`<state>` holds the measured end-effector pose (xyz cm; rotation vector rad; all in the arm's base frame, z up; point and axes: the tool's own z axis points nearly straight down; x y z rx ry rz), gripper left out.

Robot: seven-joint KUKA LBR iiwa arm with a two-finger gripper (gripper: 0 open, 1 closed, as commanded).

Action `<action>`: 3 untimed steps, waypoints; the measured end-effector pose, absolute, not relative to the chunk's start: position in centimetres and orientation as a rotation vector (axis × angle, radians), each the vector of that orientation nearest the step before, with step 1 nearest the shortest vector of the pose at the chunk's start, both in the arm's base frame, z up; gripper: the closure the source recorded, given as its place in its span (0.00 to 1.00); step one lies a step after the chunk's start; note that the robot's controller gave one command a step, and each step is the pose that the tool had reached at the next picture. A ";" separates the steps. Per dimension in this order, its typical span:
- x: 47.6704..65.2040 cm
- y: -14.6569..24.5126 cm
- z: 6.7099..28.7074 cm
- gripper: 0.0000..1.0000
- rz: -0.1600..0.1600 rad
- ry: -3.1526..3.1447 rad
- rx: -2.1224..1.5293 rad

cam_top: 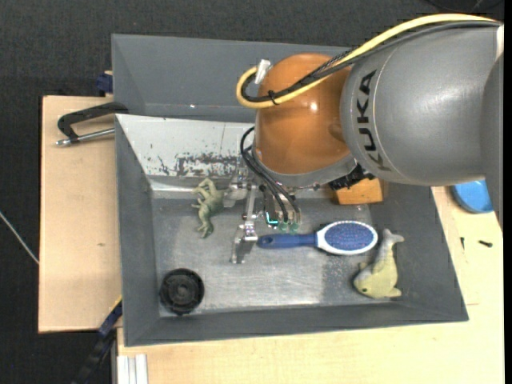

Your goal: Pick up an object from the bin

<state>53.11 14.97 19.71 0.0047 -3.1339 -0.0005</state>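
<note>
Down on the floor of the grey bin (133,238), the tool (242,243) stands at the left tip of a blue hairbrush (324,239). Whether the tool is released or clenched cannot be told. The brush lies mid-bin, its slim dark-blue handle pointing left and its oval, white-rimmed head of blue bristles to the right. Just left of the tool is a green toy dinosaur (206,204). A black round cap (181,288) lies in the near left corner and a pale yellow fish figure (381,274) in the near right. An orange block (358,190) sits partly under the arm.
</note>
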 end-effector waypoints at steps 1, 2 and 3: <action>58.6 14.4 10.0 0.00 -0.004 -3.118 0.463; 60.2 11.9 10.2 0.00 -0.002 -2.996 0.960; 54.5 -5.6 10.1 0.00 0.005 -2.919 1.157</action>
